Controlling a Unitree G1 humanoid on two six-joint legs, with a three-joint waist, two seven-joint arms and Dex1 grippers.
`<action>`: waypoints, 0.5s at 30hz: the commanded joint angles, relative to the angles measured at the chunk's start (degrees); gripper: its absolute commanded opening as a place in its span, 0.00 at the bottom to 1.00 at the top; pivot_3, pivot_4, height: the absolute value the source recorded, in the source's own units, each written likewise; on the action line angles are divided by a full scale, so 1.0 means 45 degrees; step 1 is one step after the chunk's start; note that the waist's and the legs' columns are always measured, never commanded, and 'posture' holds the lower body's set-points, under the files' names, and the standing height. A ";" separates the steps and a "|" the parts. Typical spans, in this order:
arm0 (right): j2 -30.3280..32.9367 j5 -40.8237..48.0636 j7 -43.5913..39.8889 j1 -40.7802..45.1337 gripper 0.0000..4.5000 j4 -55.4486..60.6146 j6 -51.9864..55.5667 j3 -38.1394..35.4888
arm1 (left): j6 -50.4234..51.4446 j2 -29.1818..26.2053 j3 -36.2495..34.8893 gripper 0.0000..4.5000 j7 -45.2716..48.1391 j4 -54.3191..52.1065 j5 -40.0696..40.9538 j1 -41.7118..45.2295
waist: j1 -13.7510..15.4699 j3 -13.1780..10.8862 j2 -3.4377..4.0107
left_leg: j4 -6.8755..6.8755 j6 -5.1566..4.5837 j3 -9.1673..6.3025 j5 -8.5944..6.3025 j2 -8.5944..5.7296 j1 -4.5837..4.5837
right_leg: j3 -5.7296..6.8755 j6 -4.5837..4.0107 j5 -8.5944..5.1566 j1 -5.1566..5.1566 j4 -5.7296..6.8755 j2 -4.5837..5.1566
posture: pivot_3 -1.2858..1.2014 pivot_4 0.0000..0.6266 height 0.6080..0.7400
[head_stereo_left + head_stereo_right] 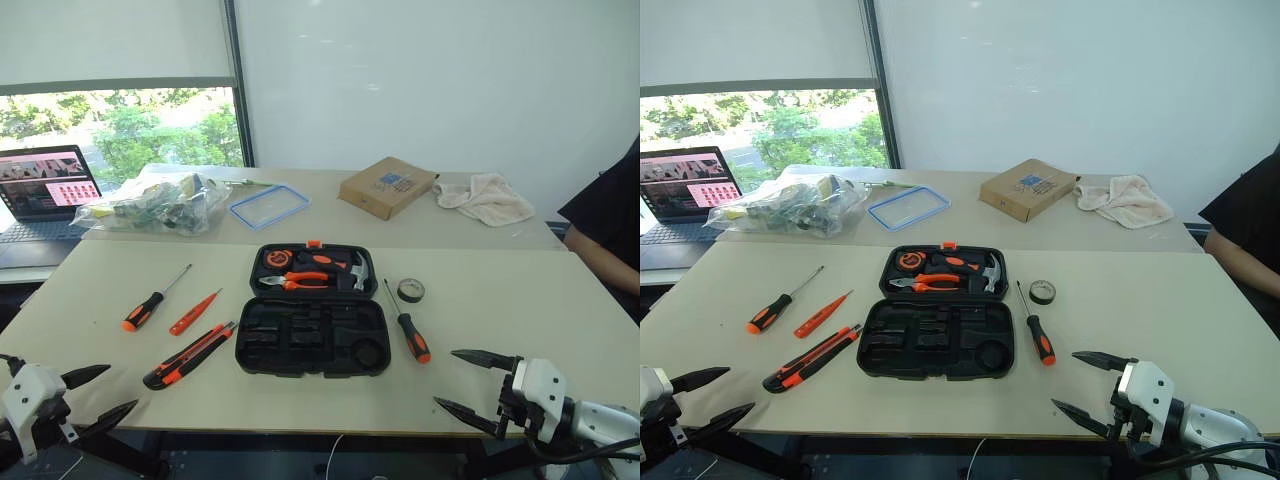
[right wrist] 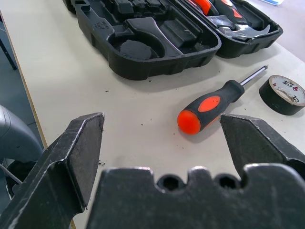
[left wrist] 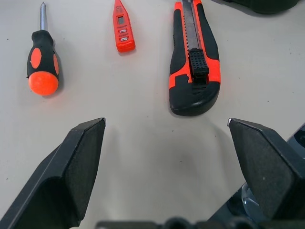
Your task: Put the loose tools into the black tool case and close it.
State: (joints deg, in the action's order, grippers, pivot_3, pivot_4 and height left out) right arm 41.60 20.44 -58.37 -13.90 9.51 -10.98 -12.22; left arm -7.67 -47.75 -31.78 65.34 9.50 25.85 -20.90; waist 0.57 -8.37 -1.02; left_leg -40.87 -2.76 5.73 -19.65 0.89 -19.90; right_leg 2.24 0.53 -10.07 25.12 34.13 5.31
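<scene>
Both grippers sit nearest me — left gripper (image 1: pixel 98 396) and right gripper (image 1: pixel 472 382), jaws spread wide, nothing held. Between them, further out, I see the black tool case (image 1: pixel 312 335) lying open. Ahead of the left jaws: utility knife (image 3: pixel 193 57), voltage tester, one screwdriver (image 1: pixel 143 312). Ahead of the right jaws: one screwdriver (image 2: pixel 213 106), then the tape roll (image 2: pixel 282 94).

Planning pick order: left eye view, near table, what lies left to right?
Black-handled screwdriver → slim orange voltage tester → utility knife → open tool case → black-and-orange screwdriver; tape roll overlaps it.
</scene>
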 commanded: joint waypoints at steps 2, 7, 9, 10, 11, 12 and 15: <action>-0.0460 0.0238 0.0625 0.0669 1.00 0.0568 0.0161 0.0044 | 0.3140 -0.0410 -0.0724 0.98 -0.0286 -0.0548 0.1679 -0.0053 | -0.0001 0.0001 -0.0006 | 0.0000 -0.0001 0.0001 0.0000 0.0000 0.0001 | 0.0000 0.0000 0.0000 0.0000 0.0001 0.0000 | 0.52 0.24 1.00; -0.1599 0.3027 0.0796 0.2218 1.00 0.2652 0.1807 0.0835 | 0.4426 0.0892 -0.2605 0.98 -0.2560 -0.0250 0.2745 0.0135 | -0.0194 -0.0008 -0.0018 | 0.0002 0.0000 -0.0020 0.0001 0.0016 0.0006 | -0.0002 0.0000 0.0001 0.0011 0.0021 -0.0009 | 0.52 0.24 1.00; -0.2062 0.2697 0.1089 0.2623 1.00 0.2920 0.1650 0.1175 | 0.4747 0.1299 -0.2892 0.98 -0.3075 -0.0219 0.2774 -0.0016 | -0.0246 -0.0007 -0.0021 | 0.0004 0.0004 -0.0030 0.0002 0.0016 0.0011 | 0.0001 -0.0010 0.0002 0.0008 0.0030 -0.0009 | 0.52 0.24 1.00; -0.2242 0.2585 0.1165 0.2730 1.00 0.3014 0.1584 0.1298 | 0.5178 0.1417 -0.2984 0.98 -0.3279 -0.0265 0.2939 -0.0093 | -0.0242 -0.0005 -0.0023 | 0.0006 0.0008 -0.0032 0.0004 0.0012 0.0010 | 0.0007 -0.0011 0.0001 0.0007 0.0031 -0.0007 | 0.52 0.24 1.00; -0.2477 0.2445 0.1292 0.2834 1.00 0.3127 0.1522 0.1481 | 0.5427 0.1512 -0.3034 0.98 -0.3491 -0.0269 0.2952 -0.0144 | -0.0229 0.0001 -0.0037 | 0.0005 0.0018 -0.0032 0.0009 0.0010 0.0009 | 0.0011 -0.0011 0.0001 0.0007 0.0033 -0.0005 | 0.52 0.24 1.00; -0.2692 0.2302 0.1419 0.2902 1.00 0.3220 0.1462 0.1683 | 0.5612 0.1554 -0.3057 0.98 -0.3785 -0.0234 0.2877 -0.0137 | -0.0199 0.0009 -0.0057 | 0.0004 0.0039 -0.0030 0.0018 0.0008 0.0007 | 0.0013 -0.0011 0.0001 0.0006 0.0035 -0.0004 | 0.52 0.24 1.00; -0.3044 0.1940 0.1598 0.2966 1.00 0.3252 0.1329 0.2043 | 0.6215 0.1375 -0.3092 0.98 -0.4504 -0.0169 0.2834 0.0292 | -0.0047 0.0025 -0.0087 | 0.0002 0.0069 -0.0034 0.0028 0.0001 -0.0002 | 0.0024 -0.0010 0.0001 0.0007 0.0028 0.0002 | 0.52 0.24 1.00</action>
State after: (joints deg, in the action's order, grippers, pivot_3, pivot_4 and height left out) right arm 28.09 29.85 -51.85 -0.96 22.00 -3.60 -2.85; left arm 19.09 -40.34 -43.86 46.93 9.71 38.25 -20.98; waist 0.36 -8.25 -1.41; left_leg -40.86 -2.45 5.58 -19.52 0.88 -19.91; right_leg 2.35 0.49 -10.06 25.15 34.24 5.32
